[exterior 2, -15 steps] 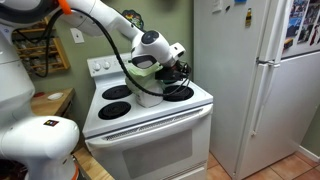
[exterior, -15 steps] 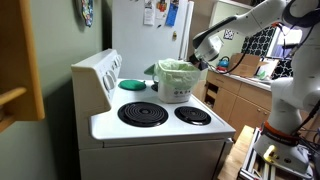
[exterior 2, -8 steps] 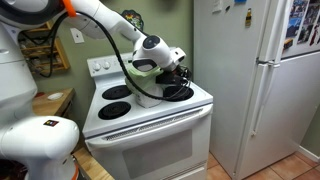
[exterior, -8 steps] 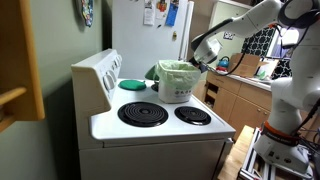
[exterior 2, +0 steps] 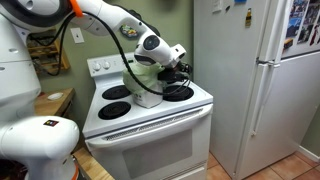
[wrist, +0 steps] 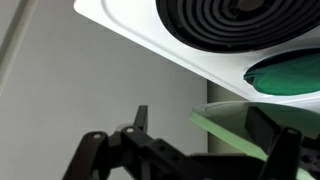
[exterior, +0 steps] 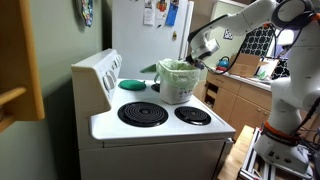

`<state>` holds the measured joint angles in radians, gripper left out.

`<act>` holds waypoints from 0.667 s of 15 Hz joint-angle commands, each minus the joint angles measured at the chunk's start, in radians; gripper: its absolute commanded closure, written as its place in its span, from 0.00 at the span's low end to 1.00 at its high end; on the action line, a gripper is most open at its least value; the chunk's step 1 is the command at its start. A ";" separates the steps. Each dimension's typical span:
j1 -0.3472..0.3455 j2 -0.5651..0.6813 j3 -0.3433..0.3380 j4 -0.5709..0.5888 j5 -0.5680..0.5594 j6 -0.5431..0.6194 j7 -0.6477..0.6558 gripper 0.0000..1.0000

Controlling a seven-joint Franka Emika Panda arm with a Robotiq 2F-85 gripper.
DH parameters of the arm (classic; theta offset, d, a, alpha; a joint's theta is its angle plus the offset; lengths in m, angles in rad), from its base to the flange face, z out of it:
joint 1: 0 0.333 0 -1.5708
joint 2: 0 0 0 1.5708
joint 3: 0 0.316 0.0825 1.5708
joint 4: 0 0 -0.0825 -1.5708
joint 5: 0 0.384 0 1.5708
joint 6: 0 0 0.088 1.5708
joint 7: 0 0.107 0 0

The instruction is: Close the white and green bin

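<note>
One step underway, the approach: gripper (exterior: 203,56) hovered just upper right of the white and green bin (exterior: 177,86), jaws spread, empty. Next move probably: nudging it shut.

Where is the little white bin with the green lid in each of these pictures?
Exterior view: the white and green bin at centre, on the stove.
Exterior view: left of centre, partly hidden.
Wrist view: only a pale green edge, lower right, probably its lid.
Shared landmark: the black coil burners.

White stove (exterior: 105,126), black coil burners (exterior: 143,113), flat green disc (exterior: 132,84); white refrigerator (exterior 2: 250,100)
</note>
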<state>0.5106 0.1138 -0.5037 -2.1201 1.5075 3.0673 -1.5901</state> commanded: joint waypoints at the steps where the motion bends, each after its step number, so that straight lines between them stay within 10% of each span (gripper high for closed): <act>1: -0.011 0.062 0.011 0.090 0.204 -0.003 -0.172 0.00; 10: -0.006 0.097 -0.029 0.157 0.548 -0.038 -0.490 0.00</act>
<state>0.5068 0.1902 -0.5136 -1.9718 1.9748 3.0568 -2.0026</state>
